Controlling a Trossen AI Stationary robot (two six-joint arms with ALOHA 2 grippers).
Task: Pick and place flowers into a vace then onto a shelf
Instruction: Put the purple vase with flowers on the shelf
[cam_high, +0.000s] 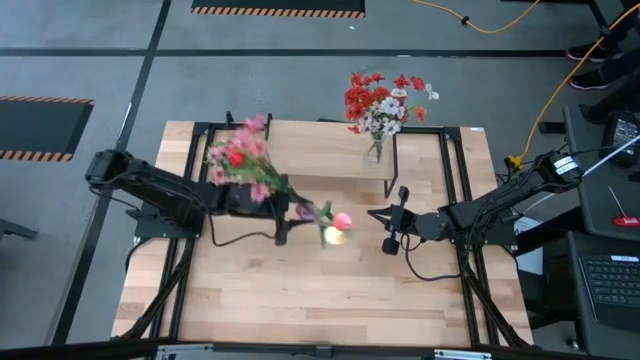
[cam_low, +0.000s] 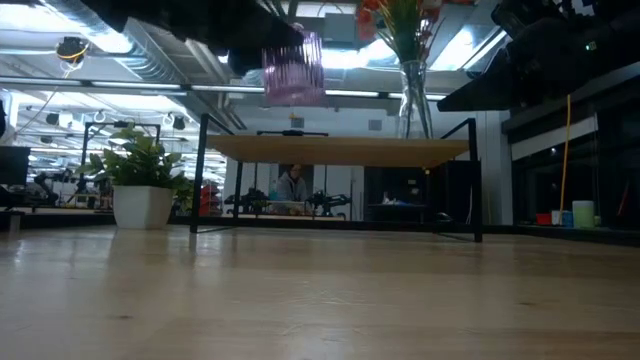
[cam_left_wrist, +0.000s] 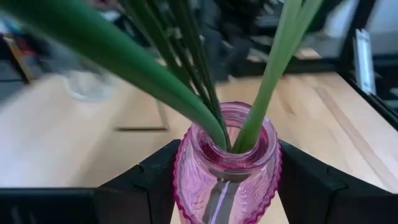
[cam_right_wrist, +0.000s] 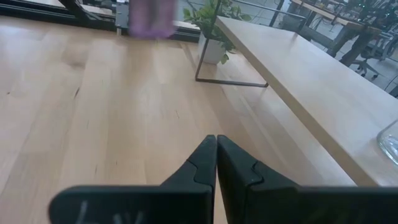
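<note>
A pink ribbed vase (cam_left_wrist: 227, 168) fills the left wrist view, clamped between the left gripper's (cam_left_wrist: 227, 186) fingers (cam_left_wrist: 146, 186) and lifted off the table (cam_high: 330, 290), green stems rising from its neck. Its flowers (cam_high: 240, 155) spread behind that gripper. The right gripper (cam_right_wrist: 216, 163), jaws pressed together and empty, hovers well apart, with the shelf (cam_right_wrist: 298, 81) beside it, bearing a clear vase of red and white flowers (cam_high: 385, 100).

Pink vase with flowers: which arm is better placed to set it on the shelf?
Left. Its gripper already clamps the pink vase, lifted near the shelf. The right gripper is shut and empty.
</note>
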